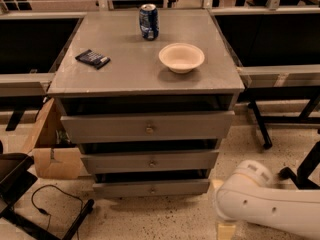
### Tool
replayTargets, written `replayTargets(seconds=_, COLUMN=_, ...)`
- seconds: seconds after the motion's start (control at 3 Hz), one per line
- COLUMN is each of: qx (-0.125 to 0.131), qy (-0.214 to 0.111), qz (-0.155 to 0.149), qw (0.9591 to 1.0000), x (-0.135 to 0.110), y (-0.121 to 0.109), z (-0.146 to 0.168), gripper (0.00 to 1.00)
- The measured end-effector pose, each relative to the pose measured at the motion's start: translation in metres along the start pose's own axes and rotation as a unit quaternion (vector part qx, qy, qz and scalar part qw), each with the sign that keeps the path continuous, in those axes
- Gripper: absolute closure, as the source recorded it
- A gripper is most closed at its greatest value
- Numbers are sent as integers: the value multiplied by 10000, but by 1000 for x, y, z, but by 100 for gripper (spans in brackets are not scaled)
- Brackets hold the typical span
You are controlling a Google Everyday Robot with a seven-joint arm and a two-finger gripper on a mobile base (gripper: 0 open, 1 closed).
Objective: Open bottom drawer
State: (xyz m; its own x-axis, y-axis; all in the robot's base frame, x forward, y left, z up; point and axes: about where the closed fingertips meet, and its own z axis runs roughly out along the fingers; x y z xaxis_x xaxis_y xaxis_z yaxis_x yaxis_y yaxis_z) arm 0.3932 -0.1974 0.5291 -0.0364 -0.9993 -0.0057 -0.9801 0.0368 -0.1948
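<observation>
The bottom drawer [151,188] is the lowest and slimmest of three grey drawer fronts in the grey cabinet. It has a small round metal knob [152,189] at its centre. Its front sits about flush with the cabinet. My white arm [265,201] reaches in from the lower right. The gripper [225,230], with cream-coloured fingers, is under the arm's wrist, right of the drawer and below it. It is apart from the drawer, and most of it is hidden under the wrist.
A blue can [148,21], a white bowl [181,57] and a dark packet [92,59] lie on the cabinet top [125,74]. A cardboard box [52,154] and black cables [50,204] are at the left. Black table legs [260,124] stand at the right.
</observation>
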Motion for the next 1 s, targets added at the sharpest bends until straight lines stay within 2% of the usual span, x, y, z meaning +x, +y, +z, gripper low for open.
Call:
replayTargets(seconds=0.33, qx=-126, qy=63, qz=-272, qw=9995, x=-29, y=2, z=73, gripper=0)
replayTargets(seconds=0.67, qx=-130, qy=-4, qz=-321, qw=9994, x=-34, y=3, z=78, gripper=0)
replayTargets(seconds=1.0, qx=-62, qy=-314, qz=-389, qw=9987, x=-55, y=-17, z=112, gripper=0)
